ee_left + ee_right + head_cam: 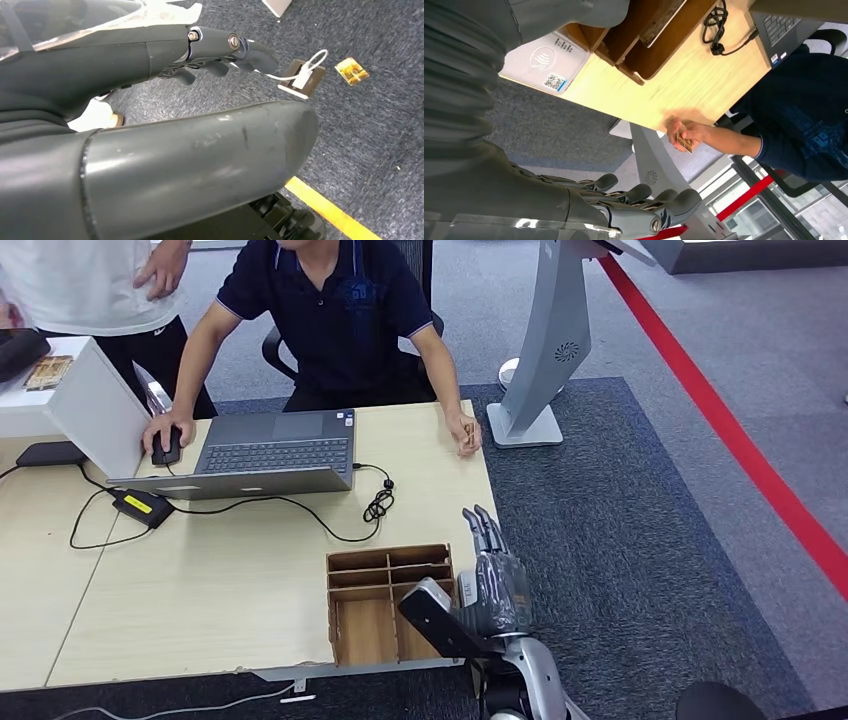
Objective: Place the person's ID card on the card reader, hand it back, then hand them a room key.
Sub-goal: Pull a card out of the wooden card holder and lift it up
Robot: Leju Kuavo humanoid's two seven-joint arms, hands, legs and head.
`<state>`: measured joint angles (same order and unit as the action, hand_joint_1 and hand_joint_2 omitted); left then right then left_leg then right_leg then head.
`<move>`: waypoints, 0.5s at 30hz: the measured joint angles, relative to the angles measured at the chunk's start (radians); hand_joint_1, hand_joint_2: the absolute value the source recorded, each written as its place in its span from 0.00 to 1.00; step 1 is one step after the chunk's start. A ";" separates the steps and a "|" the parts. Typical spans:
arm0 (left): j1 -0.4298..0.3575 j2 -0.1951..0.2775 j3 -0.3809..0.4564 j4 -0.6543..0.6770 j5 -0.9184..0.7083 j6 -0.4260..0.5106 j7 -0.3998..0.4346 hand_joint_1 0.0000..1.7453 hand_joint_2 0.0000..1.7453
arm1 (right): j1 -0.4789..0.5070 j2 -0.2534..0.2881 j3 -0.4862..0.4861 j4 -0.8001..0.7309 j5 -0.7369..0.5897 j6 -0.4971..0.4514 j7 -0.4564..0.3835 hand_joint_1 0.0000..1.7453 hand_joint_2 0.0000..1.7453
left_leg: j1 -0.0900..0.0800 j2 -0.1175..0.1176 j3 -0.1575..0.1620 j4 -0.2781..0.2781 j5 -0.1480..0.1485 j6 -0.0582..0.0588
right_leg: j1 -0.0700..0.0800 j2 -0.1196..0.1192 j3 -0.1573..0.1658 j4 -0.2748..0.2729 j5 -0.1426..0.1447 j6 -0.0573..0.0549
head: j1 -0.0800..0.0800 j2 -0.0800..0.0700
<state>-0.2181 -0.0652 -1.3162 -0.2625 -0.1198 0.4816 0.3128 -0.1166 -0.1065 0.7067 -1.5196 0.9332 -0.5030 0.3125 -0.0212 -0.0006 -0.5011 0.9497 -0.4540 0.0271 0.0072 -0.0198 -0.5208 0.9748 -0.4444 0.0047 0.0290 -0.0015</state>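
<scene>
The seated person's hand (pixel 684 134) rests at the table's far edge and holds a small brownish card (pixel 682 140); the same hand (pixel 466 434) lies beside the laptop. The white card reader (pixel 544 60) sits on the table's near corner, against the wooden organizer (pixel 385 605). A flat card (pixel 666 20) lies in one of the organizer's slots. My right hand (pixel 492 580) hovers over that near corner, fingers straight and apart, holding nothing. My left hand (pixel 220 50) hangs above the carpet with loosely bent fingers, holding nothing.
An open laptop (pixel 270 450) with cables (pixel 378 502) and a power brick (pixel 140 506) takes up the far half of the table. A grey kiosk stand (pixel 545 350) rises right of the table. A second person (pixel 110 290) stands at far left. A floor socket (pixel 302 77) lies below.
</scene>
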 joint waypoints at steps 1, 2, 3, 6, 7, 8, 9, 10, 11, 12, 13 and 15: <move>0.000 0.000 0.001 0.000 -0.003 0.000 -0.001 0.00 0.00 | -0.002 0.002 0.002 0.007 -0.001 -0.003 -0.002 0.00 1.00 | 0.000 0.000 0.000 0.000 0.000 0.000 | 0.000 0.000 0.000 0.000 0.000 0.000 | 0.000 0.000; 0.000 0.000 0.001 0.000 -0.005 -0.001 -0.002 0.00 0.00 | -0.005 0.003 0.004 0.014 -0.001 -0.006 -0.004 0.00 1.00 | 0.000 0.000 0.000 0.000 0.000 0.000 | 0.000 0.000 0.000 0.000 0.000 0.000 | 0.000 0.000; 0.000 0.000 0.002 0.000 -0.009 -0.002 -0.003 0.00 0.00 | -0.008 0.005 0.005 0.021 -0.001 -0.008 -0.005 0.00 1.00 | 0.000 0.000 0.000 0.000 0.000 0.000 | 0.000 0.000 0.000 0.000 0.000 0.000 | 0.000 0.000; 0.000 0.000 0.006 0.000 -0.019 -0.006 -0.006 0.00 0.00 | -0.019 0.010 0.010 0.041 0.003 -0.012 -0.006 0.00 1.00 | 0.000 0.000 0.000 0.000 0.000 0.000 | 0.000 0.000 0.000 0.000 0.000 0.000 | 0.000 0.000; 0.000 0.000 0.006 0.000 -0.022 -0.007 -0.007 0.00 0.00 | -0.022 0.011 0.012 0.047 0.004 -0.013 -0.006 0.00 1.00 | 0.000 0.000 0.000 0.000 0.000 0.000 | 0.000 0.000 0.000 0.000 0.000 0.000 | 0.000 0.000; 0.000 0.000 0.007 0.000 -0.024 -0.007 -0.009 0.00 0.00 | -0.025 0.013 0.014 0.052 0.006 -0.014 -0.006 0.00 1.00 | 0.000 0.000 0.000 0.000 0.000 0.000 | 0.000 0.000 0.000 0.000 0.000 0.000 | 0.000 0.000; 0.000 0.000 0.008 0.000 -0.027 -0.008 -0.010 0.00 0.00 | -0.028 0.014 0.015 0.057 0.009 -0.015 -0.006 0.00 1.00 | 0.000 0.000 0.000 0.000 0.000 0.000 | 0.000 0.000 0.000 0.000 0.000 0.000 | 0.000 0.000; -0.001 -0.001 0.009 0.000 -0.031 -0.008 -0.011 0.00 0.00 | -0.031 0.016 0.016 0.062 0.011 -0.016 -0.006 0.00 1.00 | 0.000 0.000 0.000 0.000 0.000 0.000 | 0.000 0.000 0.000 0.000 0.000 0.000 | 0.000 0.000; -0.001 -0.001 0.010 0.000 -0.035 -0.008 -0.012 0.00 0.00 | -0.034 0.018 0.016 0.068 0.014 -0.018 -0.006 0.00 1.00 | 0.000 0.000 0.000 0.000 0.000 0.000 | 0.000 0.000 0.000 0.000 0.000 0.000 | 0.000 0.000; -0.001 -0.001 0.011 0.000 -0.038 -0.009 -0.012 0.00 0.00 | -0.037 0.019 0.017 0.074 0.016 -0.020 -0.006 0.00 1.00 | 0.000 0.000 0.000 0.000 0.000 0.000 | 0.000 0.000 0.000 0.000 0.000 0.000 | 0.000 0.000; -0.001 -0.001 0.012 0.000 -0.041 -0.009 -0.013 0.00 0.00 | -0.039 0.021 0.017 0.079 0.017 -0.021 -0.006 0.00 1.00 | 0.000 0.000 0.000 0.000 0.000 0.000 | 0.000 0.000 0.000 0.000 0.000 0.000 | 0.000 0.000; -0.001 -0.002 0.014 0.000 -0.049 -0.010 -0.014 0.00 0.00 | -0.042 0.024 0.018 0.089 0.020 -0.022 -0.006 0.00 1.00 | 0.000 0.000 0.000 0.000 0.000 0.000 | 0.000 0.000 0.000 0.000 0.000 0.000 | 0.000 0.000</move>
<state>-0.2187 -0.0668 -1.3025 -0.2625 -0.1686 0.4716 0.2993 -0.1589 -0.0827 0.7243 -1.4303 0.9529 -0.5252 0.3067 -0.0212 -0.0005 -0.5008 0.9497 -0.4539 0.0271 0.0072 -0.0198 -0.5209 0.9748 -0.4444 0.0047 0.0290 -0.0015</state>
